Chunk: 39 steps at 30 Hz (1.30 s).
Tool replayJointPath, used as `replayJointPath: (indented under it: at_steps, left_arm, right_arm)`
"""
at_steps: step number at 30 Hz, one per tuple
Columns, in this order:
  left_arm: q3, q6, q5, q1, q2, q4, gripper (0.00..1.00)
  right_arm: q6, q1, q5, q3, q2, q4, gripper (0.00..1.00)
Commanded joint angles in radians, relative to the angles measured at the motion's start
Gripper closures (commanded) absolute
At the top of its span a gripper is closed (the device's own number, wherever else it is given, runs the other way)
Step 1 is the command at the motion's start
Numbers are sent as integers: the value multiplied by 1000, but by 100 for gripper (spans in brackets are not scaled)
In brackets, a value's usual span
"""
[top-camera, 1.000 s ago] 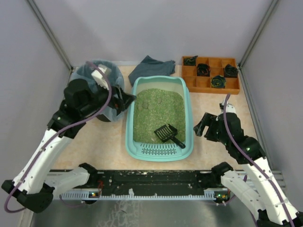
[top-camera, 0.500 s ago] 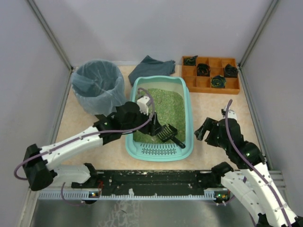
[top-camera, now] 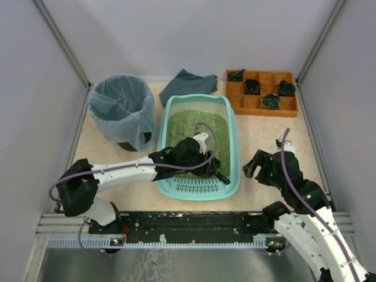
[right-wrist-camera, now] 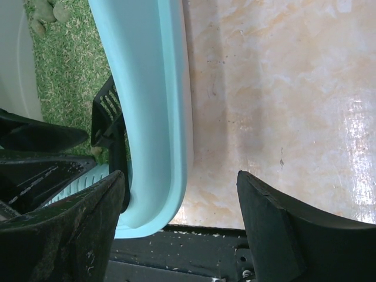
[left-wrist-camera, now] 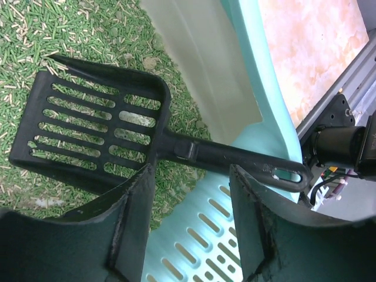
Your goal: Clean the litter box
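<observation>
Early stage, prob.: pale clumps (right-wrist-camera: 46, 10) still in litter, no sign of anything scooped. Litter box (top-camera: 232, 147) mid-desk (top-camera: 258, 129), btwn bin (top-camera: 120, 106) and R side, grille end toward arm bases. Scoop (left-wrist-camera: 100, 123) lying inside, head on litter, handle over grille. L end effector (left-wrist-camera: 191, 182) down over handle, fingers apart, not yet clamped. R end effector (right-wrist-camera: 181, 176) wide open, empty, just beside box's R wall. Left to do: grip scoop, sift clumps, tip into bin. Vs 1 s ago: L end effector gone from bin side, swung across into box; R one barely shifted; scoop and box unmoved.
</observation>
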Motion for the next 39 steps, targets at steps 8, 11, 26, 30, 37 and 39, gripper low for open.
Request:
replayJointPath:
  at_steps: [8, 11, 26, 30, 37, 39]
  left_arm:
    - [26, -4, -28, -6, 72, 111, 51]
    - [34, 1, -21, -5, 86, 109, 54]
    - [38, 1, 18, 1, 99, 118, 79]
    - [26, -16, -1, 27, 52, 87, 83]
    - [-58, -49, 54, 115, -70, 129, 85]
    - [-91, -73, 92, 147, -106, 164, 85]
  right_arm:
    - [3, 4, 5, -2, -13, 24, 23]
    - [2, 4, 3, -2, -12, 25, 23]
    - [0, 4, 0, 3, -6, 29, 23]
    - [-1, 4, 1, 8, 3, 34, 23]
    - [8, 4, 0, 23, 22, 44, 22]
    - [15, 4, 0, 28, 17, 58, 21]
